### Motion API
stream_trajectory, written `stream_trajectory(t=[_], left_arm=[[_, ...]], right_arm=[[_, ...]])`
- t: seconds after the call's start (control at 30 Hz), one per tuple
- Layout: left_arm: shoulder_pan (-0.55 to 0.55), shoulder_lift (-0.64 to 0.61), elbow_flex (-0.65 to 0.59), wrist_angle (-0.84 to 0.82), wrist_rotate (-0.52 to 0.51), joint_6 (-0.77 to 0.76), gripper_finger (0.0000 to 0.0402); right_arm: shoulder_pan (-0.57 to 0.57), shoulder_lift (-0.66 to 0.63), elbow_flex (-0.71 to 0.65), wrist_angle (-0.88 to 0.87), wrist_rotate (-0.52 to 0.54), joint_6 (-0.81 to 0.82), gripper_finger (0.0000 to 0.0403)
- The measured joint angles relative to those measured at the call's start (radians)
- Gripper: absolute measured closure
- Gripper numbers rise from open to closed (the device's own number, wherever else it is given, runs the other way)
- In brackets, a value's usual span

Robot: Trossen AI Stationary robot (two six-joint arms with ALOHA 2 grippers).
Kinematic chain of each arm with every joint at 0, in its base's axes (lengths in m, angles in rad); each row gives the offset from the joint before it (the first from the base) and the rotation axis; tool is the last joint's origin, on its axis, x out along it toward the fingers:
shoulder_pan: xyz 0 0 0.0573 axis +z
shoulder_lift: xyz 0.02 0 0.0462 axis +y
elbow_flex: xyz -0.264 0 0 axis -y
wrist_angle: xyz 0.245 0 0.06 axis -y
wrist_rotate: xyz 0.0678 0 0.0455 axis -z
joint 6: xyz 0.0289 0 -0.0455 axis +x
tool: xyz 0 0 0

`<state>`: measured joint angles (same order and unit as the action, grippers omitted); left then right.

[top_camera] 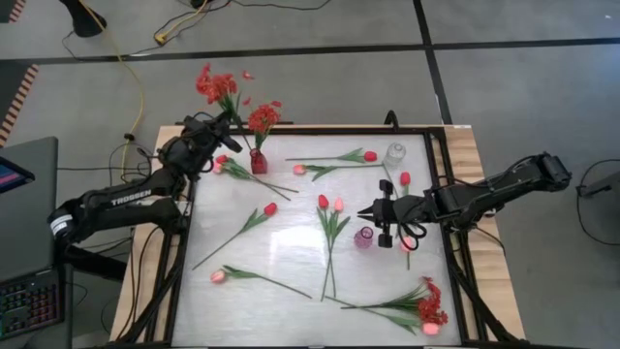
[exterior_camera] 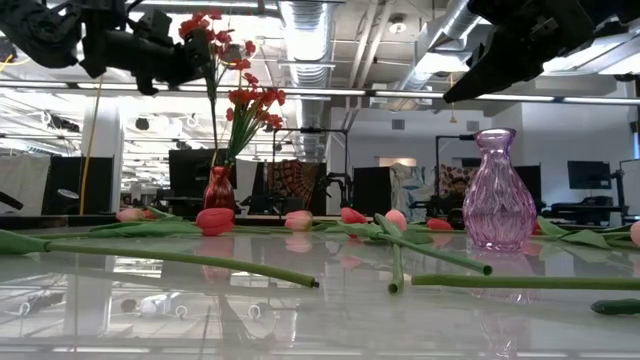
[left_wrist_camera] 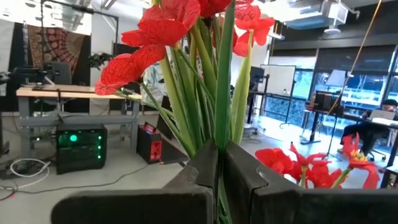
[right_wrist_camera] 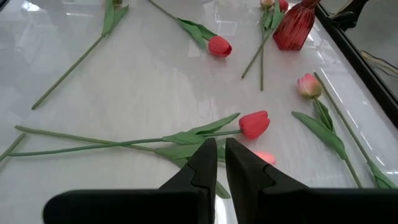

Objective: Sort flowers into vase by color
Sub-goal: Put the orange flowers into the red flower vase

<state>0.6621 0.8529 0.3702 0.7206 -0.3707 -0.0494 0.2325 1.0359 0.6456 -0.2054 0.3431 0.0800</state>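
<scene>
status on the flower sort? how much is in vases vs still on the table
Done: one red spray stands in the red vase. In hand: the left gripper is shut on a second red spray, held up by that vase. Left: the pink vase and clear vase look empty; the tulips, e.g. a red one, and another spray lie on the table. The right gripper hovers mid-table, holding nothing.
</scene>
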Motion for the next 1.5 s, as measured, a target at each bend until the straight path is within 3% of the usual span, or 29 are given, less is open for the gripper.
stream_trajectory(t=[0.93, 1.3, 1.5], left_arm=[[0.000, 0.000, 0.000, -0.028, 0.028, 0.000, 0.0401], [0.000, 0.125, 0.000, 0.110, 0.052, 0.013, 0.0401], [-0.001, 0.126, 0.000, 0.078, 0.052, 0.037, 0.0401]], right_arm=[[0.001, 0.000, 0.000, -0.002, -0.002, -0.001, 0.0341], [0.001, 0.000, 0.000, -0.006, -0.002, -0.001, 0.0341], [0.001, 0.000, 0.000, -0.024, -0.002, -0.001, 0.0341]])
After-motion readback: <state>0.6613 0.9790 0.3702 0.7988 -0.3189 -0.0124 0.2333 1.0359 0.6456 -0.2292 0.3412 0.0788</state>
